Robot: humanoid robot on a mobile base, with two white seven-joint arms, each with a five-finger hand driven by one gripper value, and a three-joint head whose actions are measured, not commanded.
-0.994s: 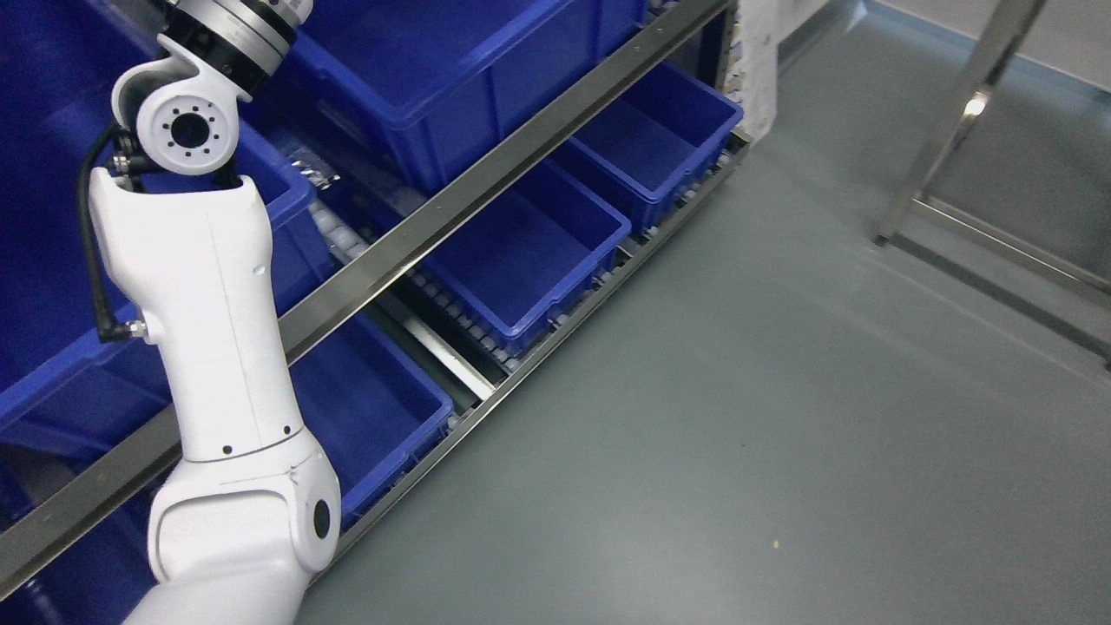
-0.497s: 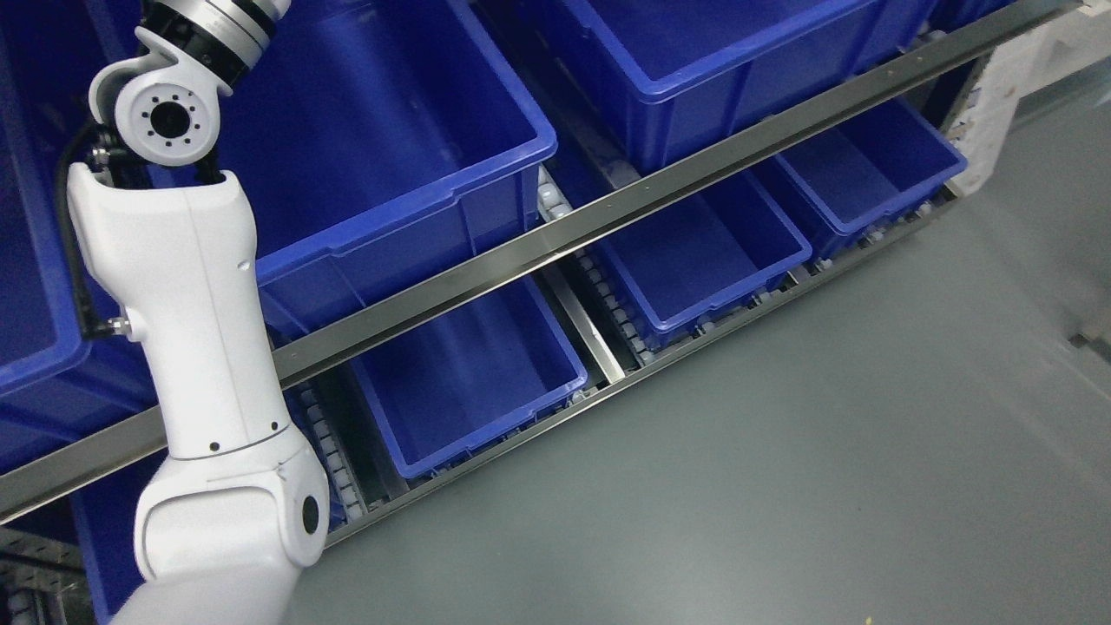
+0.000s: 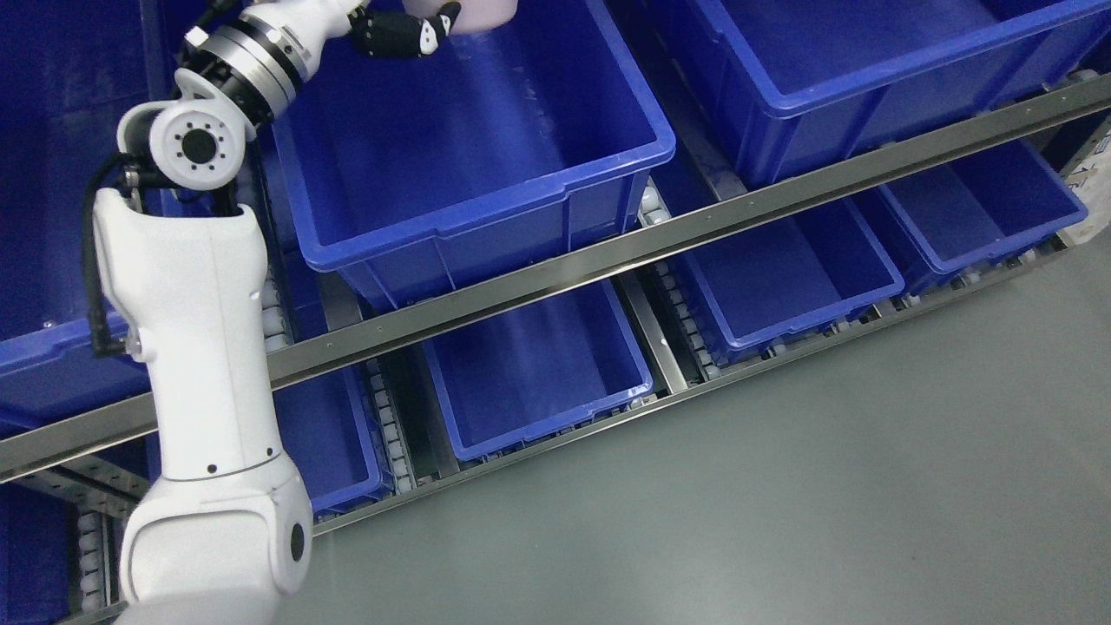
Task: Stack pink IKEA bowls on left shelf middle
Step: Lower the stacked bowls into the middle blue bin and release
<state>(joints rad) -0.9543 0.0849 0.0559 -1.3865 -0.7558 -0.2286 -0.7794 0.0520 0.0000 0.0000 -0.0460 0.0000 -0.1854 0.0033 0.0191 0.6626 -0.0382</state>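
My left arm rises from the bottom left to the top edge, over a large blue bin (image 3: 486, 204) on the shelf's upper level. My left hand (image 3: 417, 26), with black fingers, is curled on the rim of a pale pink bowl (image 3: 486, 12) above the bin's far side. The top edge cuts off most of the bowl. The visible part of the bin's inside holds nothing. The right arm does not show.
A steel shelf rail (image 3: 694, 230) runs diagonally below the bin. More blue bins sit at the upper right (image 3: 868, 87), far left (image 3: 52, 174) and on the lower level (image 3: 538, 365) (image 3: 781, 278) (image 3: 981, 208). Grey floor (image 3: 781, 486) fills the lower right.
The camera has swung up and towards the shelf, so the whole picture shifted. The hand and the pink bowl, out of frame before, now show at the top edge.
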